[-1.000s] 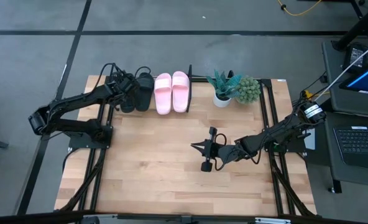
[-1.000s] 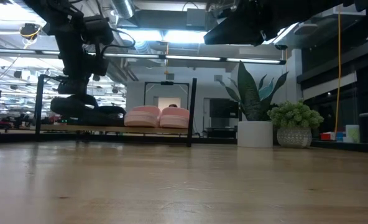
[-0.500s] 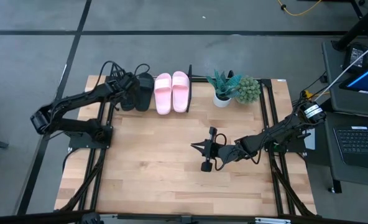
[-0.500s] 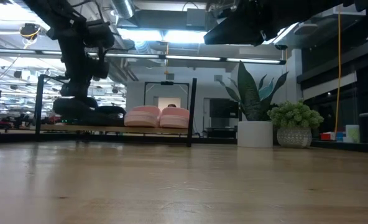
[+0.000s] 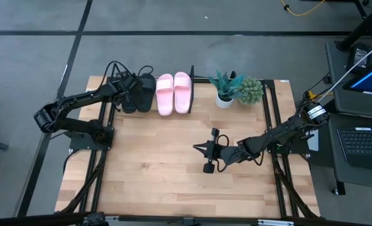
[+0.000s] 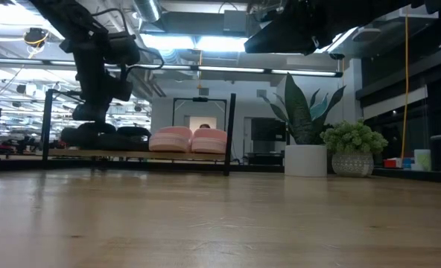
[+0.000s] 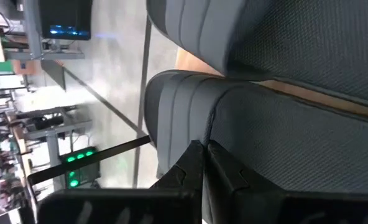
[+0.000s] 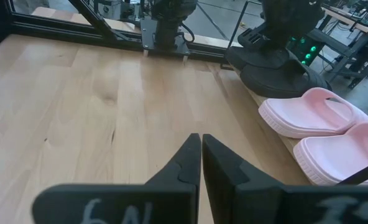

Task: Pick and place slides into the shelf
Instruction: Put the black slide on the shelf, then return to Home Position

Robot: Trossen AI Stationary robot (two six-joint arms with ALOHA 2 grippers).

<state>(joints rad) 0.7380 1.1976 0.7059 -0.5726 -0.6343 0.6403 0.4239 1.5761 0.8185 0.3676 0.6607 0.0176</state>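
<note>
Where the wooden table ends, grey floor surrounds it

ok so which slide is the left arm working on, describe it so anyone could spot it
Look at the shelf along the table's far edge, where four slides sit in a row. Two are pink slides, two are black slides. It is the end black slide farthest from the potted plants, directly under the left gripper, which is shut.
</note>
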